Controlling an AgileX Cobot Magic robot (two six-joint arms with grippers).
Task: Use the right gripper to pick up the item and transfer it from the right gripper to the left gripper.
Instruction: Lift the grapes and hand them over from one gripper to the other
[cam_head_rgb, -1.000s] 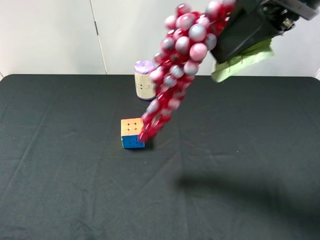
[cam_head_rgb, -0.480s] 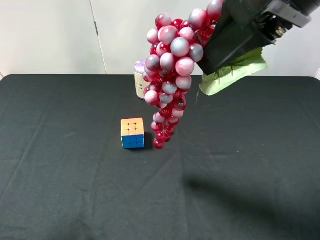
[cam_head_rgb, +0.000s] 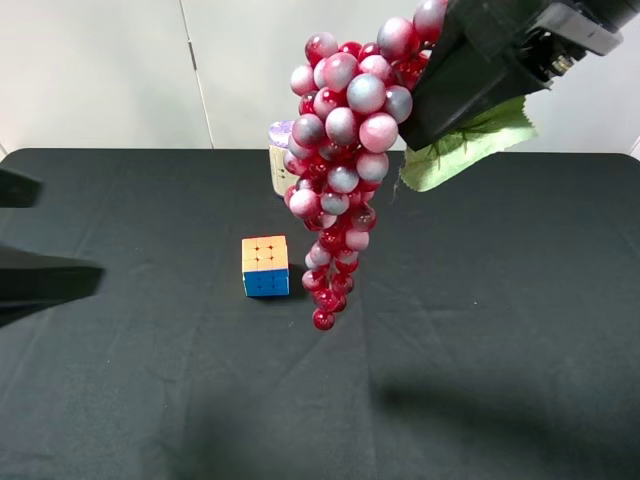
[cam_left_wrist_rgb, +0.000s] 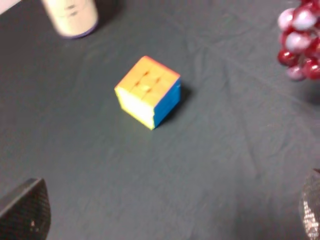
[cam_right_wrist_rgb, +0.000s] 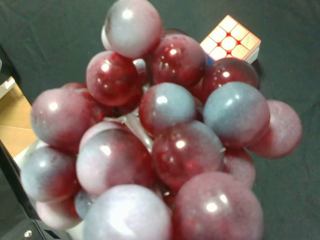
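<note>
Your right claw (cam_head_rgb: 452, 88) is clamped on the top of the grape bunch (cam_head_rgb: 341, 150), hung high over the middle of the black worktop (cam_head_rgb: 500, 330). Your left claw (cam_left_wrist_rgb: 167, 212) gapes wide. White wall (cam_head_rgb: 100, 70) behind.

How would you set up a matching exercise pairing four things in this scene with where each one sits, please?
1 grape bunch
2 puzzle cube
3 cream cylinder
4 green leaf

A flat on the black cloth
B hanging from the right gripper
C upright, partly hidden by the bunch
D jutting out under that gripper

Pairs: 1-B, 2-A, 3-C, 4-D
</note>
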